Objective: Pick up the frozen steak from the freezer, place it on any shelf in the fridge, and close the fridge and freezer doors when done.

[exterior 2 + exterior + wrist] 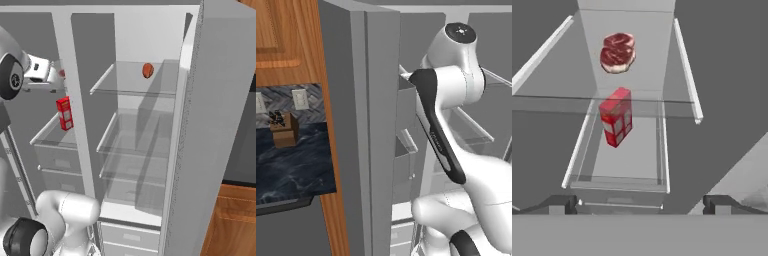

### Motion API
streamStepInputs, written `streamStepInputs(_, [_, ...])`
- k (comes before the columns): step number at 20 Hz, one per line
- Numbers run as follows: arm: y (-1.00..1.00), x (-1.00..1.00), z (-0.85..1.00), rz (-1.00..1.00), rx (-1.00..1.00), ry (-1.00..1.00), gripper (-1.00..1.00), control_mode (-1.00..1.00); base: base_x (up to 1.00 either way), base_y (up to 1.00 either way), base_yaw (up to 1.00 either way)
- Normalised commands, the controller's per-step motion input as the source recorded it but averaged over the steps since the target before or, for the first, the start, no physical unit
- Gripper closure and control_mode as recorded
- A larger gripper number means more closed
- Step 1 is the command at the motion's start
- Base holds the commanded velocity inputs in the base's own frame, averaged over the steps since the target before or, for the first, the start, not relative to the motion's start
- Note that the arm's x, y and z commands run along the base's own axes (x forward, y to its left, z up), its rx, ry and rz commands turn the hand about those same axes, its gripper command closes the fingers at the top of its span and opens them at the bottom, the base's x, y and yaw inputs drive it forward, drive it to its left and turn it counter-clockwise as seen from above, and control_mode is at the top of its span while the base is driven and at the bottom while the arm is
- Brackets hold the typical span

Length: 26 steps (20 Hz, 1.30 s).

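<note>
Clearly the frozen steak (617,52) lies flat on a clear upper shelf of the freezer (50,125), well back toward the rear wall, so the arm has to reach deep into the narrow compartment to get it. Below and nearer in the hand view, a red carton (616,116) stands upright on the next shelf down, tilted a little; it sits under the reach line and not across it, so it should not block a level approach.

The end effector (639,202) is empty, its two finger tips (559,202) spread wide apart and pointed at the freezer interior, well short of the steak. That spread suits a flat slab taken by its edges.

Across the divider, the fridge (145,140) stands open with its glass shelf (132,92) bare except for a rounder orange-red lump (147,70) at the back, leaving room for the steak. The fridge door (212,130) is swung wide open, the freezer door (373,140) likewise, both kept that way for the transfer.
</note>
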Motion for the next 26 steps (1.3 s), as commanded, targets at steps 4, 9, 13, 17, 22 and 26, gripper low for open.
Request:
streamStepInputs(4, [0.30, 0.69, 0.00, 0.00, 0.00, 0.00, -1.00, -1.00, 0.00, 0.00, 0.00])
streamStepInputs(9, [0.07, 0.62, -0.19, 0.00, 0.00, 0.00, -1.00, -1.00, 0.00, 0.00, 0.00])
streamStepInputs(13, [0.17, 0.58, -0.13, 0.00, 0.00, 0.00, -1.00, -1.00, 0.00, 0.00, 0.00])
streamStepInputs(17, [0.11, 0.63, -0.38, 0.00, 0.00, 0.00, -1.00, -1.00, 0.00, 0.00, 0.00])
streamStepInputs(22, [0.17, 0.85, -0.46, 0.00, 0.00, 0.00, -1.00, -1.00, 0.00, 0.00, 0.00])
streamStepInputs(26, [0.39, 0.82, -0.08, 0.00, 0.00, 0.00, -1.00, -1.00, 0.00, 0.00, 0.00])
